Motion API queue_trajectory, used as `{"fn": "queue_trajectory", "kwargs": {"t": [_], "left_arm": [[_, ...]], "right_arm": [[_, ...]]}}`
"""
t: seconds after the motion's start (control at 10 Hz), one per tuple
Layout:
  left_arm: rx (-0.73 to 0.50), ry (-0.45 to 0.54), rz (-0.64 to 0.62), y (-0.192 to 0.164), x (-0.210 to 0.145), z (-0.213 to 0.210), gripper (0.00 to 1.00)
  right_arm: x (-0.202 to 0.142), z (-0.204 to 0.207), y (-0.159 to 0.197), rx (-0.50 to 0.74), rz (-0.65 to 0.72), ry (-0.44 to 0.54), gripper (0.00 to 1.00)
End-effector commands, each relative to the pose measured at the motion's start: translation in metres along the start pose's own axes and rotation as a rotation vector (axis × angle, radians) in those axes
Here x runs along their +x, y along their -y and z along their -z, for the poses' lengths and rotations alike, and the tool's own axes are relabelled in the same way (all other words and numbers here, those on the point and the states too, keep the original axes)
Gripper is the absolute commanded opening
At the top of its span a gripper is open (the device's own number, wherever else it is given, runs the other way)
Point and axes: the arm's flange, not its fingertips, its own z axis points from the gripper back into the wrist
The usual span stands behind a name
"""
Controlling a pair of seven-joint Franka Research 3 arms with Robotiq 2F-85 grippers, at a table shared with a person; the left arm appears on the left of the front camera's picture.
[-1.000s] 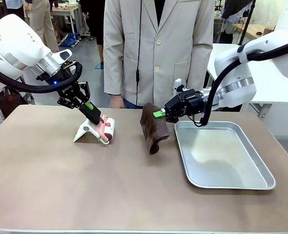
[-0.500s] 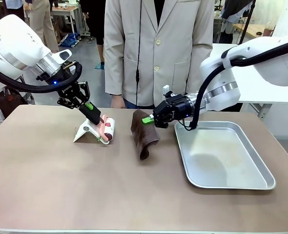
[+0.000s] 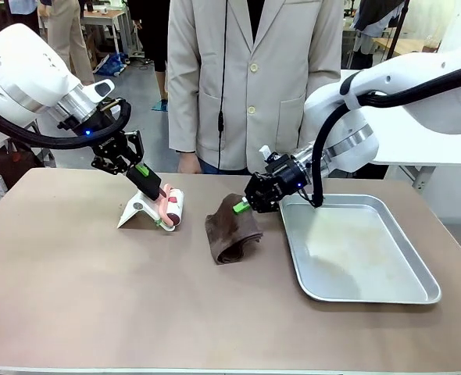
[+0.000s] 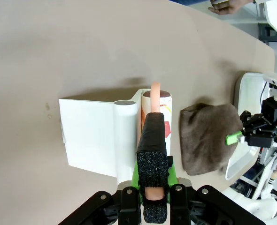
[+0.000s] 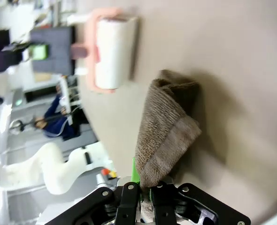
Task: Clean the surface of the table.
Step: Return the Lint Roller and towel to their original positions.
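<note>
- Grey smooth floor (image 3: 133, 86) beyond left claw, bright even light.
- Wooden-topped work table (image 3: 105, 16) far behind left claw, top left.
- White-topped table (image 3: 422, 133) behind right claw.
- Person in pale beige buttoned jacket (image 3: 250, 78) standing between both claws, far side.
- Dark brown bag (image 3: 4, 164) left of left claw.

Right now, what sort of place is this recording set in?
Most likely a robotics lab or workshop. Two white robot arms work at a large tan-brown table beside a silver metal tray, a person in a beige jacket stands watching, and white-topped tables stand behind.
</note>
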Motion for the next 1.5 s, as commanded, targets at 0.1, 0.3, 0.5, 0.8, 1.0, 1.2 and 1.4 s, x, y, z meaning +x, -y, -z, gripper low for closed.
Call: {"fn": "queue_trajectory", "kwargs": {"t": [0.1, 0.3, 0.5, 0.8, 1.0, 1.2, 1.4], "left_arm": [[0.021, -0.015, -0.016, -0.011, -0.002, 0.004, 0.22], [0.016, -0.012, -0.013, -0.013, -0.002, 0.004, 0.22], [0.014, -0.023, -0.015, -0.015, -0.003, 0.005, 0.82], [0.016, -0.018, -0.017, -0.014, -0.003, 0.004, 1.00], [0.011, -0.006, -0.016, -0.015, -0.004, 0.000, 1.00], [0.005, -0.002, -0.013, -0.016, -0.007, -0.004, 1.00], [-0.009, 0.008, -0.001, -0.016, -0.013, -0.011, 1.00]], "right_arm": [[-0.015, -0.006, -0.012, -0.143, 0.031, 0.040, 0.07], [-0.016, -0.006, -0.012, -0.133, 0.031, 0.035, 0.07], [-0.015, -0.004, -0.011, -0.114, 0.034, 0.015, 0.46], [-0.015, -0.003, -0.012, -0.118, 0.020, 0.010, 1.00], [-0.016, -0.003, -0.013, -0.142, 0.010, 0.003, 0.86], [-0.021, -0.003, -0.019, -0.192, -0.015, -0.014, 1.00], [-0.023, -0.002, -0.037, -0.299, -0.040, -0.043, 1.00]]}}
